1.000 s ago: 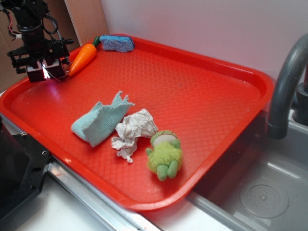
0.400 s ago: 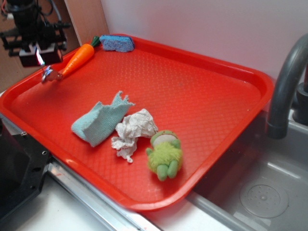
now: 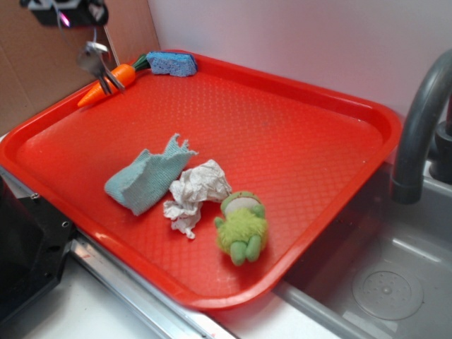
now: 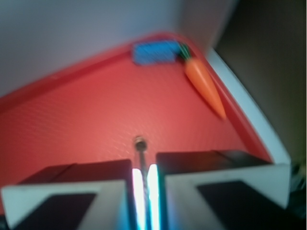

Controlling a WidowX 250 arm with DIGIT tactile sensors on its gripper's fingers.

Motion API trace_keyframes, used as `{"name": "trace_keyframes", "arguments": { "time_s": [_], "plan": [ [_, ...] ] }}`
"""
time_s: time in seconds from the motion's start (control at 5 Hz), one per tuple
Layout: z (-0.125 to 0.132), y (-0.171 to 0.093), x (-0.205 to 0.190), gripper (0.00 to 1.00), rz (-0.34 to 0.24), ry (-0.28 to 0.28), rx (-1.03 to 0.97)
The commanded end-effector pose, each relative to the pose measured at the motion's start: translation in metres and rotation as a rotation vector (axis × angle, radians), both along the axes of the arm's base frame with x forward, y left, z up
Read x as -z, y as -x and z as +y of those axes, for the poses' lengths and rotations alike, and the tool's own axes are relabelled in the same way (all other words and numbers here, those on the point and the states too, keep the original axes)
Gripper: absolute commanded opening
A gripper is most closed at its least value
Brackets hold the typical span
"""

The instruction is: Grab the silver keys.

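**A:** Silver keys point(image 3: 99, 65) are hanging in the air from the gripper point(image 3: 70, 18) at the top-left corner of the exterior view, dangling above the far-left corner of the red tray point(image 3: 367, 134). In the wrist view the jaws are standing almost together, a bright thin sliver pinched between them and a small round bit of metal point(image 4: 139, 142) showing just past the tips.

**B:** What is threatening the hold?

**A:** The jaws are gripping only a thin edge or the wire ring; which one, the blurred wrist view is not showing. The bunch itself is hanging free below, so any quick move is likely setting it swinging, and a swing could be working the thin metal out of the pinch.

**B:** And what is lying beneath, should it slip?

**A:** The toy carrot point(image 3: 106, 83) is lying close under the keys, with the blue sponge point(image 3: 171, 63) touching or just beside its green top. Dropped keys would probably be landing on the carrot or the tray rim and could be bouncing out over the left edge.

**B:** The remaining objects?

**A:** The teal cloth point(image 3: 147, 181), crumpled paper point(image 3: 195, 194) and green plush toy point(image 3: 241, 224) are lying well apart from the keys, near the tray's front; the faucet point(image 3: 418, 127) is standing far to the right.
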State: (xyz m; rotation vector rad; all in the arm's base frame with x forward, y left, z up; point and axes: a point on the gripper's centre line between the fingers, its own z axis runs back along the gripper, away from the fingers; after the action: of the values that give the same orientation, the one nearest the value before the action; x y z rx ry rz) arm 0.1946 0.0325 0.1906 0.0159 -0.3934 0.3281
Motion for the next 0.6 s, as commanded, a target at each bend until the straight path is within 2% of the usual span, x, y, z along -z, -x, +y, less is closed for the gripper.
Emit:
{"name": "trace_keyframes", "arguments": {
  "time_s": [0.0,0.2,0.4],
  "plan": [
    [0.018,-0.002,-0.054,0.0,0.012,0.073,0.102],
    [0.022,-0.011,-0.043,0.0,0.073,0.181,0.08],
    [0.018,-0.015,-0.035,0.0,0.108,0.189,0.085]
  ]
}}
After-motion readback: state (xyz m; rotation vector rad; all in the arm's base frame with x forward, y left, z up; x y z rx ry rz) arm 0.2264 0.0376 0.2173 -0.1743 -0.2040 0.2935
